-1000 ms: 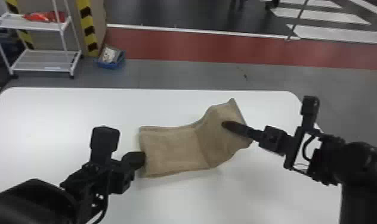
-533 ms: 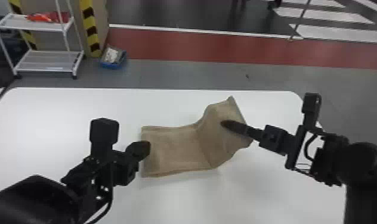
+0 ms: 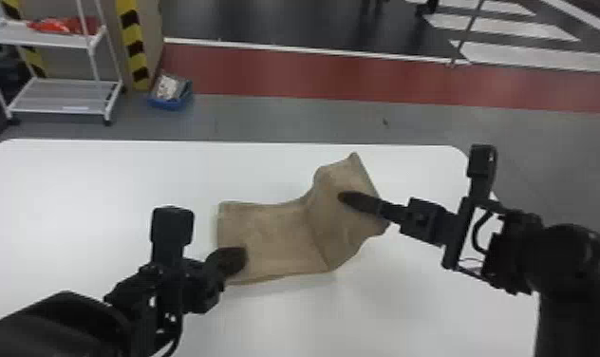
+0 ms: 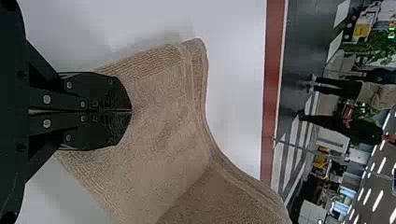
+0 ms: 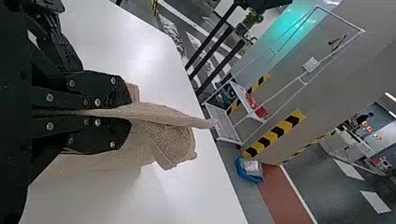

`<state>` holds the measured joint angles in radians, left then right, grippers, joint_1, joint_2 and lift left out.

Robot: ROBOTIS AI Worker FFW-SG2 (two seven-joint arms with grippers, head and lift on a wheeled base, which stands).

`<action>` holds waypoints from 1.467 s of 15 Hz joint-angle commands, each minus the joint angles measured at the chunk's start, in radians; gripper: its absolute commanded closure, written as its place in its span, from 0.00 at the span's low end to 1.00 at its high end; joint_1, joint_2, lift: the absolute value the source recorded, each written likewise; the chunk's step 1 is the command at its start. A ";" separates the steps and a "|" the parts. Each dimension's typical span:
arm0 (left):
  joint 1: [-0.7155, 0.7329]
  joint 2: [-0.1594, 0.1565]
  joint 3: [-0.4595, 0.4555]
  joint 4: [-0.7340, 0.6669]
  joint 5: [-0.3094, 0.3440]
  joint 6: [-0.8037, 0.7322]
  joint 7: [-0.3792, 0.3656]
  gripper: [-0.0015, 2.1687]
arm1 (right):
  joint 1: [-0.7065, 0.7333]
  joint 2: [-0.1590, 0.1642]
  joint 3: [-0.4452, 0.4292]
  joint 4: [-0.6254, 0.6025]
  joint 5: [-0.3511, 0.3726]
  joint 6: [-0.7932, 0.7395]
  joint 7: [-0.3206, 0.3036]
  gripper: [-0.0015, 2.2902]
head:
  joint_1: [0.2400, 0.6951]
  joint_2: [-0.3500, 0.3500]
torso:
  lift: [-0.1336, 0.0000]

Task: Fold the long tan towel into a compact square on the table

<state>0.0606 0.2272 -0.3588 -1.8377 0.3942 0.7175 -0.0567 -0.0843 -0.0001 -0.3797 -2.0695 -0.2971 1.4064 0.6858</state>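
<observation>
Here's the broad white table [image 3: 95, 185], and on it the long tan cloth towel [image 3: 270, 237], its right part lifted! The black two-fingered right gripper [image 3: 345, 197] pinches that raised part; the black two-fingered left gripper [image 3: 241, 258], fingers pressed together, is at the left end.

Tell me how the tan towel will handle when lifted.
The towel is likely floppy, since it bends in loose folds where the right gripper pinches it. Its textured weave suggests it shouldn't slip easily, and its thin layers look light.
</observation>
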 commanded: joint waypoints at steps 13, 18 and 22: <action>-0.021 -0.042 -0.057 0.037 -0.006 0.000 0.012 0.87 | 0.017 0.001 0.183 -0.018 0.085 0.004 -0.035 0.62 | 1.00 0.28 | 0.07; -0.012 -0.042 -0.069 0.034 -0.006 -0.003 0.009 0.87 | 0.021 0.001 0.223 0.006 0.119 -0.060 -0.037 0.62 | 1.00 0.28 | 0.07; -0.005 -0.040 -0.062 0.028 -0.006 -0.006 0.009 0.87 | 0.031 0.001 0.240 0.031 0.131 -0.106 -0.035 0.51 | 1.00 0.29 | 0.07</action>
<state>0.0523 0.1867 -0.4243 -1.8095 0.3882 0.7114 -0.0469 -0.0558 0.0000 -0.1418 -2.0528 -0.1655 1.3186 0.6492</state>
